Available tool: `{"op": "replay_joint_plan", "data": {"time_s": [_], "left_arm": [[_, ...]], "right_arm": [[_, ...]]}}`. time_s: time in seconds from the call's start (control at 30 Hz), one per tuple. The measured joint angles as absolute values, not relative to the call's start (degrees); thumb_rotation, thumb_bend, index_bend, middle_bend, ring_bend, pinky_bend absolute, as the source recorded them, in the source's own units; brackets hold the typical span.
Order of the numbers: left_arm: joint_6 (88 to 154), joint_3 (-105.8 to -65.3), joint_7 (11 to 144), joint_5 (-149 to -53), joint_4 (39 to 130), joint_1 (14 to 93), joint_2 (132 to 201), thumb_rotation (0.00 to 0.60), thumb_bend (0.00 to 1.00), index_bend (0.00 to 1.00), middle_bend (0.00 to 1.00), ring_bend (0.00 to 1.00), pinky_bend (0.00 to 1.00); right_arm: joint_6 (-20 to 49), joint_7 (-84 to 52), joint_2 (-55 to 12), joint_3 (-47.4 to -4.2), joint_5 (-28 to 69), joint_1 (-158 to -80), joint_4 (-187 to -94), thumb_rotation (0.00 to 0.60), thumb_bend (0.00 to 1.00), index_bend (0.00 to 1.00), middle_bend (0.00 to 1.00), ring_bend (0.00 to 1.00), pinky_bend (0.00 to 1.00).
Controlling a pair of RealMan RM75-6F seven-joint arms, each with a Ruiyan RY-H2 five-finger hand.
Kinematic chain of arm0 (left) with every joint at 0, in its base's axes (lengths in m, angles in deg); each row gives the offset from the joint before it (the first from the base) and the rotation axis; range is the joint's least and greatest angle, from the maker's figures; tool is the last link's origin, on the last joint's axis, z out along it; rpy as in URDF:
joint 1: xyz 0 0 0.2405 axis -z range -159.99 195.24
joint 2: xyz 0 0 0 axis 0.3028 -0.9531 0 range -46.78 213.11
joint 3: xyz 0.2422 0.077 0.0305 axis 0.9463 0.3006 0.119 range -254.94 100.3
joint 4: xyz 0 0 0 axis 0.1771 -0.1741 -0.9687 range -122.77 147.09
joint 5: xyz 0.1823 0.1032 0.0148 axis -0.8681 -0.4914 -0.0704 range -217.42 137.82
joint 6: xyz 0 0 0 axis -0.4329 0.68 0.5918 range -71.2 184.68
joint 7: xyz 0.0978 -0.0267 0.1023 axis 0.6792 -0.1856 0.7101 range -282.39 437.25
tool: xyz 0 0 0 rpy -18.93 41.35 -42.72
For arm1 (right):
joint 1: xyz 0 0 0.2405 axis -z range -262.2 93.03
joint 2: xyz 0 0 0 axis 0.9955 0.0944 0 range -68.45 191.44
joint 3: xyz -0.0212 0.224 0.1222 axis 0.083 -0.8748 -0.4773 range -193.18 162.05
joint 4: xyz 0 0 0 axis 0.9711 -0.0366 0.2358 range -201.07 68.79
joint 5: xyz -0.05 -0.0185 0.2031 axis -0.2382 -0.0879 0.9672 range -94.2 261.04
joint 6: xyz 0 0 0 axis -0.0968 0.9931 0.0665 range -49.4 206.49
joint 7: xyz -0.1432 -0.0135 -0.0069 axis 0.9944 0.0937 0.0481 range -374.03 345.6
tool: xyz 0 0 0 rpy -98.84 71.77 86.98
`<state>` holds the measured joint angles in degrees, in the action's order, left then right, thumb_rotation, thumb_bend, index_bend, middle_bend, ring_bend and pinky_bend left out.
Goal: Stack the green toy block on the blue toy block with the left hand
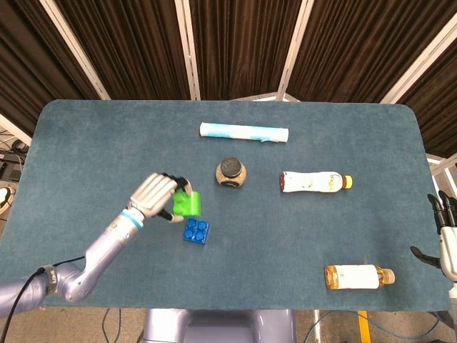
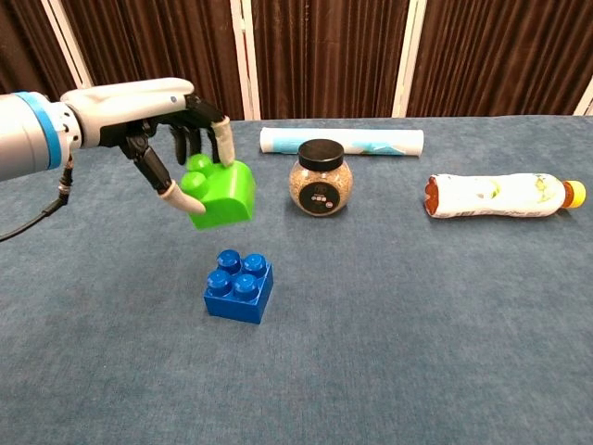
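The left robot hand (image 2: 176, 139) pinches the green toy block (image 2: 220, 193) tilted in the air, just above-left of the blue toy block (image 2: 238, 286); released crooked, its studs may miss and it could topple onto the worktop (image 2: 417, 324).

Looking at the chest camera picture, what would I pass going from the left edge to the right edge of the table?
The robot's left hand holding the green toy block → the blue toy block → the jar with the black lid → the bottle lying on its side with a yellow cap.
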<state>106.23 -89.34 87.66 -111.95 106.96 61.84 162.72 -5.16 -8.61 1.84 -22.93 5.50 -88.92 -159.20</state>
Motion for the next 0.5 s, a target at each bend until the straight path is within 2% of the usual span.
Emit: {"op": "replay_joint_plan", "data": {"time_s": [0.23, 0.5], "left_arm": [[103.78, -85.62, 81.86, -122.4, 107.92, 63.65, 161.23, 0.6, 0.08, 0.49, 0.49, 0.47, 0.42], [99.66, -82.99, 78.67, -124.59, 104.23, 66.27, 161.69, 0.6, 0.08, 0.49, 0.49, 0.47, 0.42]], "right_arm": [[-5.2, -8.81, 2.0, -22.83, 5.54, -88.76, -159.33, 0.6, 0.0, 0.0, 0.0, 0.0, 0.0], [-5.1, -8.72, 1.95, -22.88, 5.84, -88.73, -159.22, 0.6, 0.0, 0.0, 0.0, 0.0, 0.0]]}}
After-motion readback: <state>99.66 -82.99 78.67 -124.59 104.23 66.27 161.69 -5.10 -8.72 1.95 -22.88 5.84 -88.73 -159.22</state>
